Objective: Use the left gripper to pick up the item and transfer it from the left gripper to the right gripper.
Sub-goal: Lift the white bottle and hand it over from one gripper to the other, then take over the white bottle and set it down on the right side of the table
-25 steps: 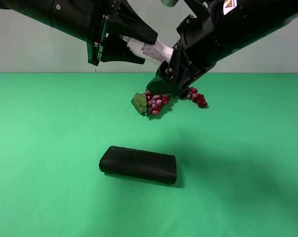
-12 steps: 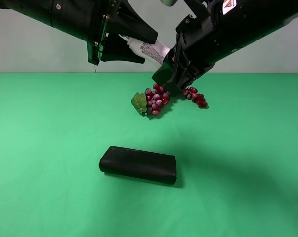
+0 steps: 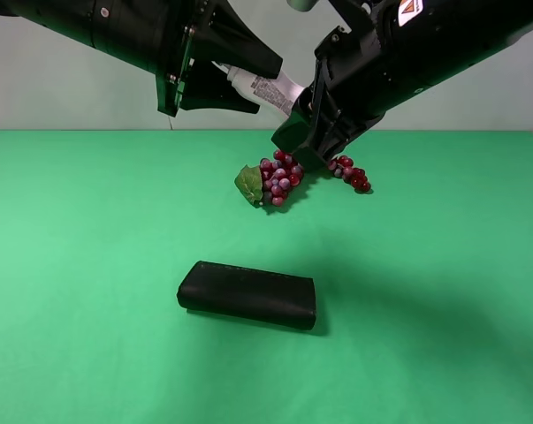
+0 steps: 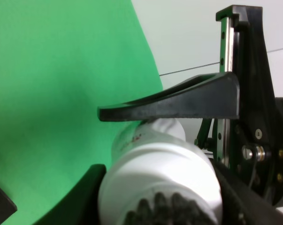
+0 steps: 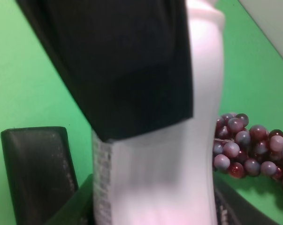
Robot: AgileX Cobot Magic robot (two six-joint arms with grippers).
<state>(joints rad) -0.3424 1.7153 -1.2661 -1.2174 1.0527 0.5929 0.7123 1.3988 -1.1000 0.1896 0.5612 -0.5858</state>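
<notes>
The white bottle [image 3: 275, 89] hangs in the air above the back of the green table, lying slantwise between both arms. My left gripper [image 3: 262, 88] is shut on its capped end; in the left wrist view the bottle [image 4: 160, 178] sits between the two black fingers [image 4: 179, 98], ribbed cap toward the camera. My right gripper [image 3: 300, 99], on the arm with the orange sticker, is closed on the bottle's other end. In the right wrist view the bottle [image 5: 179, 159] fills the middle, flanked by my right gripper [image 5: 155, 206]. A left finger [image 5: 132, 61] overlaps it.
A red grape bunch [image 3: 279, 181] with a green leaf lies on the green table [image 3: 89, 265] under the grippers, and it also shows in the right wrist view [image 5: 249, 145]. A black oblong case [image 3: 247, 294] lies nearer the front, also seen in the right wrist view [image 5: 38, 173].
One second ago the right gripper's lower finger hung lower over the grapes; it has since drawn up against the bottle. The left arm and bottle have not moved.
</notes>
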